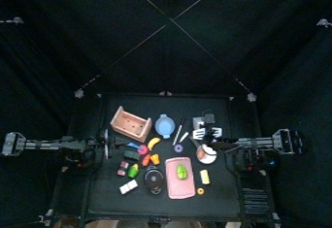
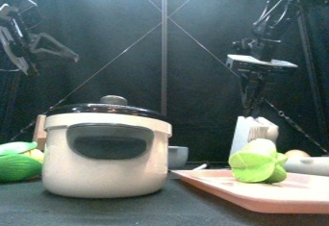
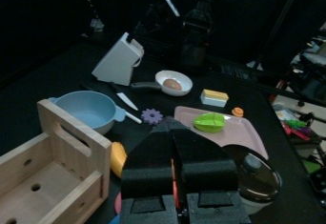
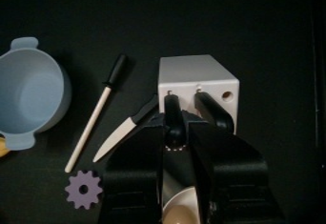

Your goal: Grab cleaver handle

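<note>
The toy knife block stands near the table's right side. Its whitish-grey squarish body shows in the front view and in the left wrist view. My right gripper slants down over it and is partly open near the short dark handles at the block's top. In the top view the right gripper is right of the blue bowl. My left gripper rests at the table's left edge, shut and empty.
Around the knife block lie a blue bowl, a slim pale knife-like utensil, a purple gear and a white frying pan. A wooden box is near the left arm. A pink board and a lidded pot are in front.
</note>
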Available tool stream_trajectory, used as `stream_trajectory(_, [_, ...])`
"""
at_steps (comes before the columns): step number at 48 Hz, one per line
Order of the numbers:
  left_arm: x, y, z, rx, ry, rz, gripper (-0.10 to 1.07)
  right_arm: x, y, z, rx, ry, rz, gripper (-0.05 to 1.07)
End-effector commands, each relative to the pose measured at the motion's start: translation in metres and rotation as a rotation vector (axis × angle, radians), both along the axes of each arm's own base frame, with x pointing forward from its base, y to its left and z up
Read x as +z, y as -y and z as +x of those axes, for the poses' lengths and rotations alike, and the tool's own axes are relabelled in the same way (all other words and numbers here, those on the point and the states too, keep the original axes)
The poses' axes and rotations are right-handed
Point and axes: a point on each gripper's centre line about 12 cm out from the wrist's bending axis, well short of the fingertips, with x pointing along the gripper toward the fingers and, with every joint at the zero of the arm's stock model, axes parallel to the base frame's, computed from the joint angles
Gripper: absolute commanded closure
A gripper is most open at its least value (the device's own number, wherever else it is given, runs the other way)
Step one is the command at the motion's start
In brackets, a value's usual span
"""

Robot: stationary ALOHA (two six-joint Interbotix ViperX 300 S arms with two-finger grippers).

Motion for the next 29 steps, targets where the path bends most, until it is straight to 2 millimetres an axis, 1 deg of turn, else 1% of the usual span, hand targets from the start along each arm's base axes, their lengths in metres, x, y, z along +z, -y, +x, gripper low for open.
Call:
stream_trajectory(1, [0.0052, -0.0006, 0.0017, 0.003, 0.017, 0.002, 1.0, 0.0116, 0.0005, 0.0042, 0.004, 0.04, -0.007, 0.52])
stream_trajectory(14, [0.0049, -0.0006, 0.0019, 0.003, 0.015, 0.002, 1.0, 0.0152, 0.0004, 0.0031, 0.002, 0.051, -0.006, 0.53])
stream_trajectory(29, [0.0055, -0.0006, 0.0021, 0.003, 0.017, 0.002, 1.0, 0.0137, 0.0003, 0.0016, 0.002, 0.044, -0.006, 0.53])
